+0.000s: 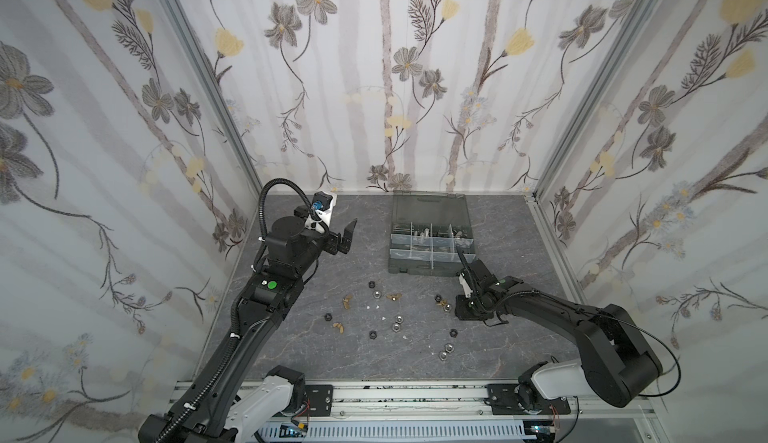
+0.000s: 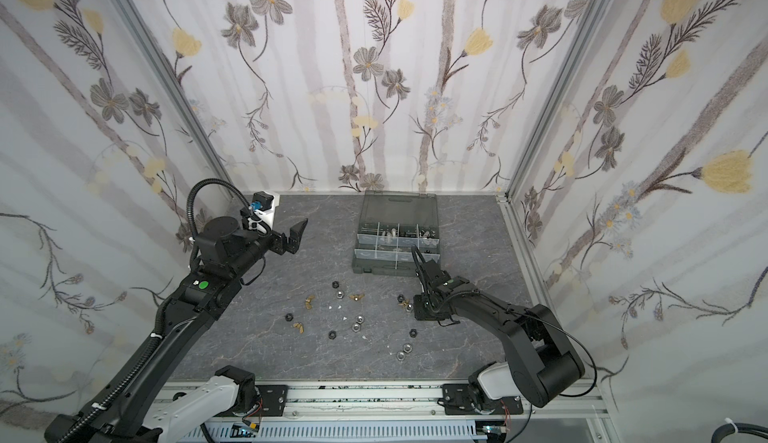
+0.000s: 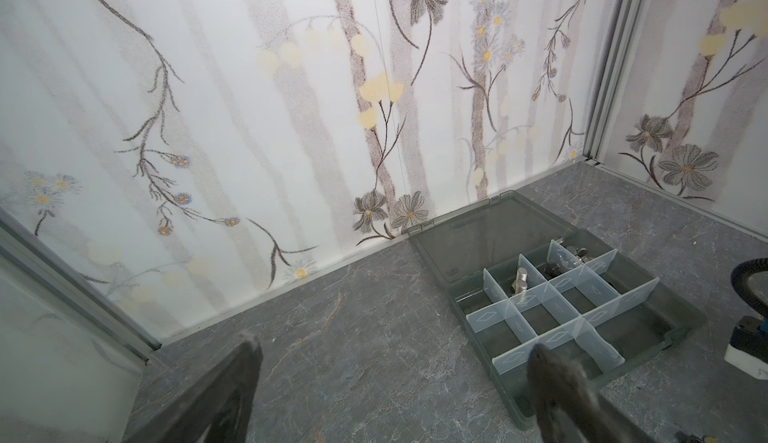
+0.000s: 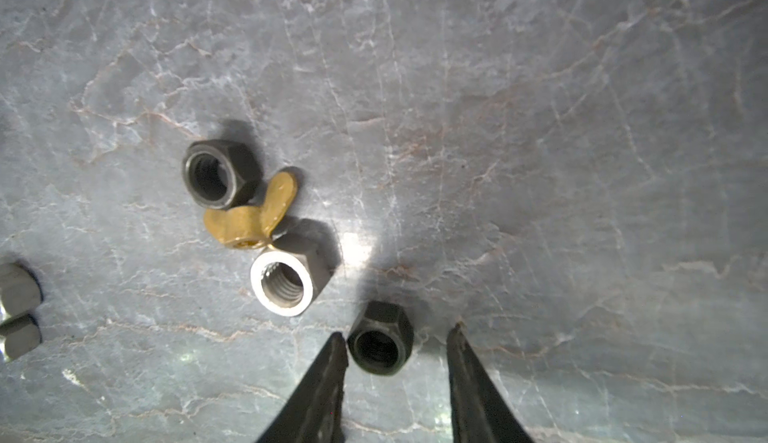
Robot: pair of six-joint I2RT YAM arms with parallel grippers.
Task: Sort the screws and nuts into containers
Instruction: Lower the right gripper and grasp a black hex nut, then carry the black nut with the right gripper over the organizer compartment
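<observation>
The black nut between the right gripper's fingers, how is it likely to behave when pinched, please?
The black nut looks like solid metal, so it should stay rigid. Lying flat, hole up, on the smooth table, it will probably slide, not roll. The right gripper has narrow tips, so the nut might twist out.

We see two silver nuts cut by frame edge; left gripper fingers blurry, cut too.

Probably a robotics lab test cell: floral-papered wall panels in aluminium framing box in a grey marble-look tabletop, with the left arm and right arm bolted to a front rail.
</observation>
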